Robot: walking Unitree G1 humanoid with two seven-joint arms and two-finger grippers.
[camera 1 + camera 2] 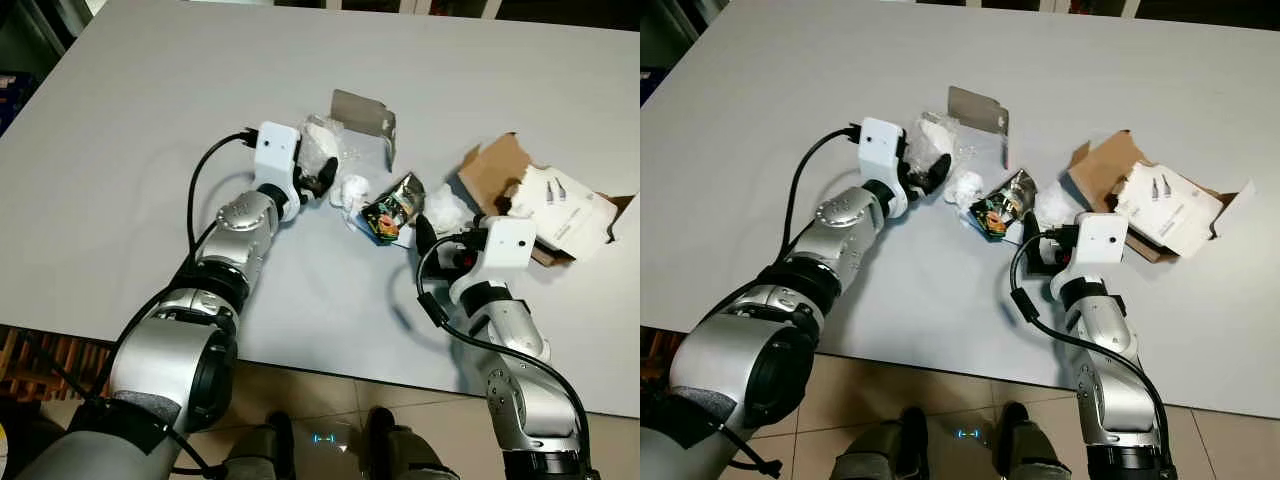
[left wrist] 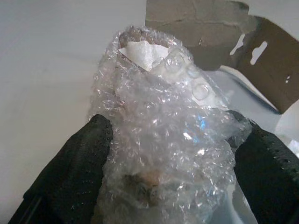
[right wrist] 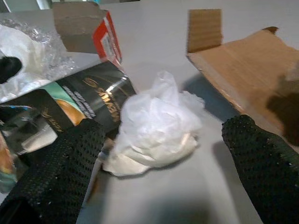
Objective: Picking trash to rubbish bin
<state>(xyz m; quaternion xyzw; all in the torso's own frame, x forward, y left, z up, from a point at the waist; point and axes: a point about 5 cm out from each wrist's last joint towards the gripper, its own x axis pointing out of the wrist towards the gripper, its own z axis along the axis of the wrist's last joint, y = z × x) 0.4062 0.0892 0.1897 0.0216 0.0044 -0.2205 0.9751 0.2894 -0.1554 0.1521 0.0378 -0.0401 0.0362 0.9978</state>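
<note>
On the table (image 1: 120, 150), the bubble wrap (image 1: 322, 150) lies farthest left, a box (image 1: 365, 118) just behind it, a snack packet (image 1: 392, 207) in the middle, and opened cardboard (image 1: 540, 205) to the right.

Plenty of open table (image 1: 150, 120) left of the snack wrapper (image 1: 388, 210). Crowded right around it though: bubble wrap (image 1: 322, 150) and grey card (image 1: 362, 115) behind-left, tissue wad (image 1: 445, 210) touching, cardboard box (image 1: 500, 170) beyond.
</note>
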